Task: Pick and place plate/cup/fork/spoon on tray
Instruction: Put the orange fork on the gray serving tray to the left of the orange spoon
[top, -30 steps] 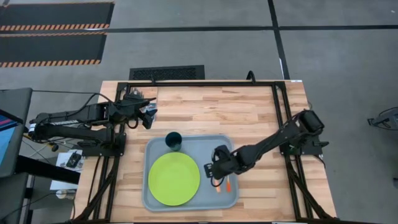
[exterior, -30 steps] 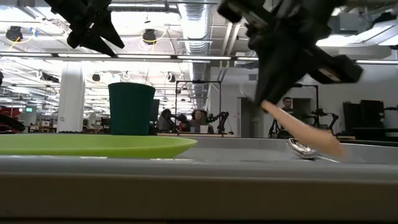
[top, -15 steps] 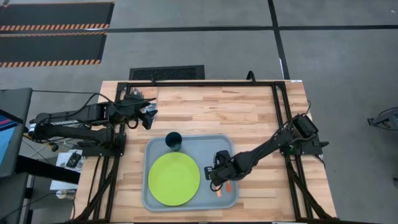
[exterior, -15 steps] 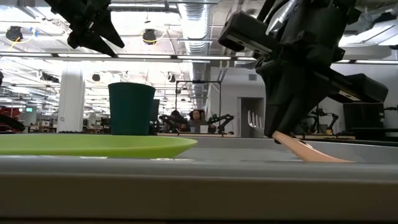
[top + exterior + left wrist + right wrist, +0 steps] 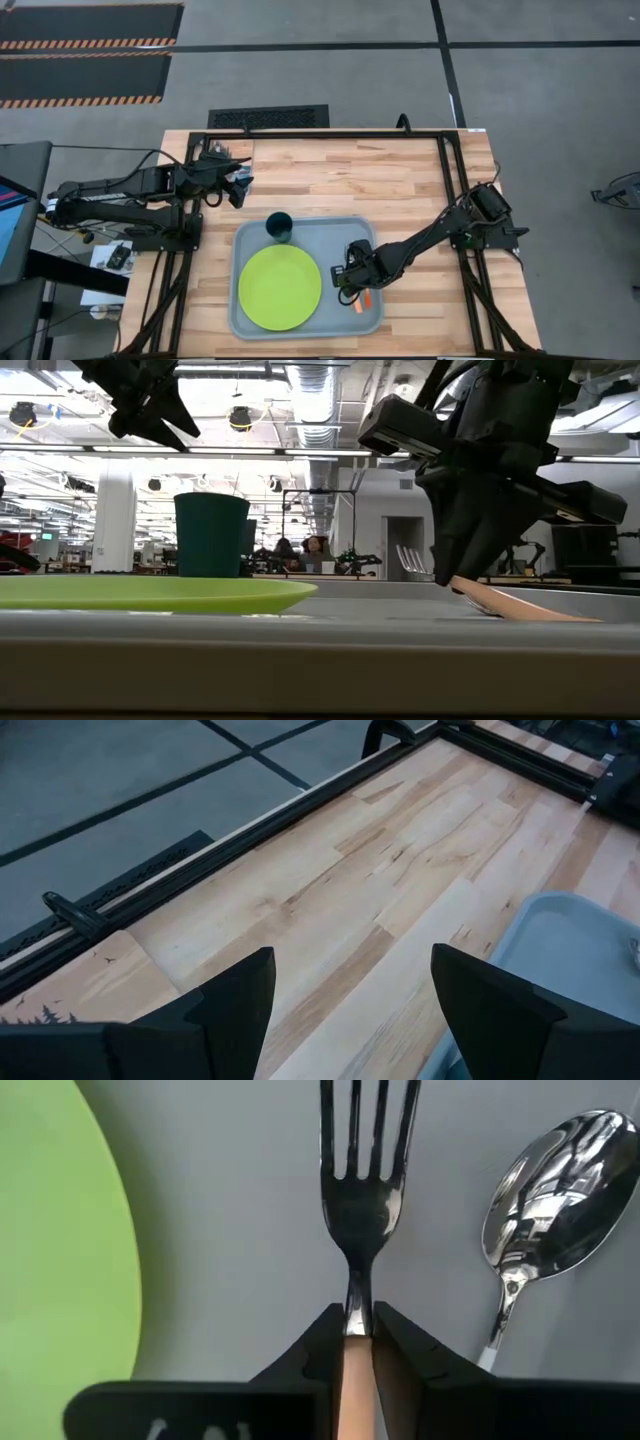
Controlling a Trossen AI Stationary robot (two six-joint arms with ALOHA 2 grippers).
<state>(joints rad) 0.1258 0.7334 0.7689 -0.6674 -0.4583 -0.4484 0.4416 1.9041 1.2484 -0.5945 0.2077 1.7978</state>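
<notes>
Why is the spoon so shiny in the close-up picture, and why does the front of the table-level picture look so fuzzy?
Right wrist view: the spoon bowl mirrors bright ceiling lights as glare, and the fork gleams too. Low view: the tray rim close to the lens is an out-of-focus band, the right gripper is dark against the bright room, and the cup looks sharper.

Light wooden plank desk (image 5: 380, 890) seen from above, black metal frame rail (image 5: 250, 825) along its far edge, grey floor beyond, two dark fingers (image 5: 235, 1010) spread apart over bare wood, corner of light grey-blue tray (image 5: 560, 945) just beside them
</notes>
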